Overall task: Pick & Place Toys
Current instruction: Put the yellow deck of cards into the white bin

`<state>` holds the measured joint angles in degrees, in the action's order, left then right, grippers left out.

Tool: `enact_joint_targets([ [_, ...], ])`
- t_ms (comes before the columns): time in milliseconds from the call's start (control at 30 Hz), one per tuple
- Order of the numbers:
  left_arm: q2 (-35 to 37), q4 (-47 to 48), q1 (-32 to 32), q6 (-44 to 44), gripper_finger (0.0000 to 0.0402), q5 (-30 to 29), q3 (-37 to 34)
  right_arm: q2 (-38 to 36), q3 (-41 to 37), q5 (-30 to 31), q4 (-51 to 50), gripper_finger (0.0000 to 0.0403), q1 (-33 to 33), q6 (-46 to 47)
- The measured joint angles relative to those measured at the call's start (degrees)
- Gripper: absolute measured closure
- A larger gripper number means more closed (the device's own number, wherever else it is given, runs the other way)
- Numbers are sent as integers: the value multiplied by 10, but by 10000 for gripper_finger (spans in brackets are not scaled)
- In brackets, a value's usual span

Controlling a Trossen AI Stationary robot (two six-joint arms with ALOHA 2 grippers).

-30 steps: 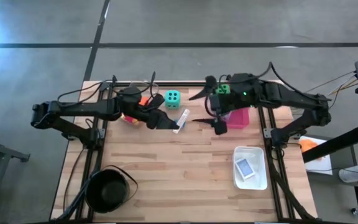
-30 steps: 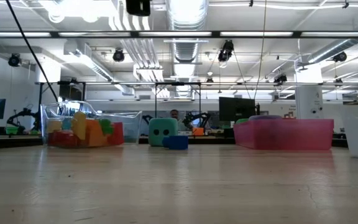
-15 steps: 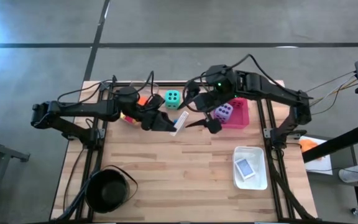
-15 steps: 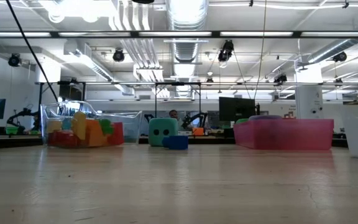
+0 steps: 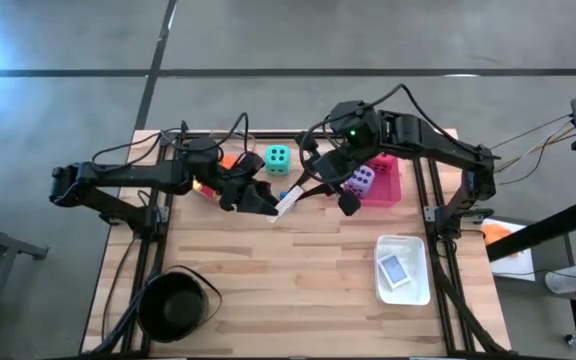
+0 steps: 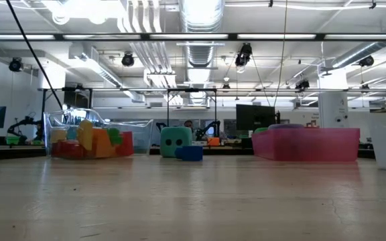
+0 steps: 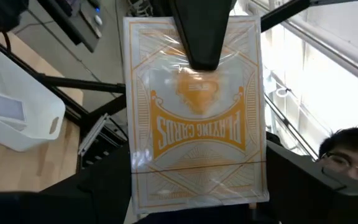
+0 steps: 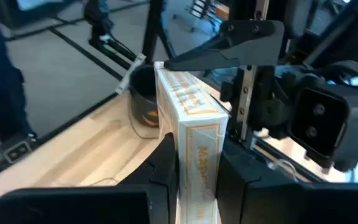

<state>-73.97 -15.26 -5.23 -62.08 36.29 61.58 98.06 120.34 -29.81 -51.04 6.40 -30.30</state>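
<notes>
An orange-and-white playing-card box hangs above the table's middle, between my two grippers. My left gripper reaches in from the left and is shut on it. My right gripper comes from the right and is shut on its other end. A teal die rests on the table behind them. A purple die lies in the pink tray. Small coloured blocks fill a clear tray. A blue block lies by the teal die. Neither gripper shows in the low view. My left gripper holds the card box at the end nearest it, its fingers against the box's two long narrow edges. It reaches in about level from the table's left. The box is lifted clear of the table. My right gripper pinches the box's two broad faces between its fingers, at the end away from the left gripper. One finger lies on the printed face. It comes from the table's right, slanting down.
A white tray at the right front holds a card. A round black pot stands at the left front. A person's head shows beyond the table in the left wrist view. Bare wood lies between the pot and the white tray.
My right gripper has swung from over the pink tray toward the table's left, tipped down, reached the card box and shut on its free end. My left gripper has kept hold of the box and turned it a little.
</notes>
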Motion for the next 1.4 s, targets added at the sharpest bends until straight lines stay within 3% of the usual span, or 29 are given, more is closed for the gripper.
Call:
enact_joint_targets([
  [133, 0, -2, 0, -13, 88, 7, 0, 2, 0, -33, 5, 344, 2, 5],
  [467, 0, 0, -1, -66, 7, 17, 1, 0, 1, -75, 4, 344, 2, 54],
  [733, 0, 3, -21, -40, 31, 62, 1, -5, 1, -115, -28, 344, 1, 100],
  [967, 4, 59, -44, -10, 41, 103, 1, -22, 0, -120, -124, 344, 1, 155],
  [1067, 4, 105, -46, -3, 42, 105, 0, -34, -2, -74, -165, 344, -6, 227],
  [1233, 4, 159, -54, 66, 42, 109, 0, -61, -17, 78, -272, 344, -36, 322],
  [1400, 4, 167, -84, 86, 42, 111, 0, -98, -62, 153, -328, 344, -60, 452],
])
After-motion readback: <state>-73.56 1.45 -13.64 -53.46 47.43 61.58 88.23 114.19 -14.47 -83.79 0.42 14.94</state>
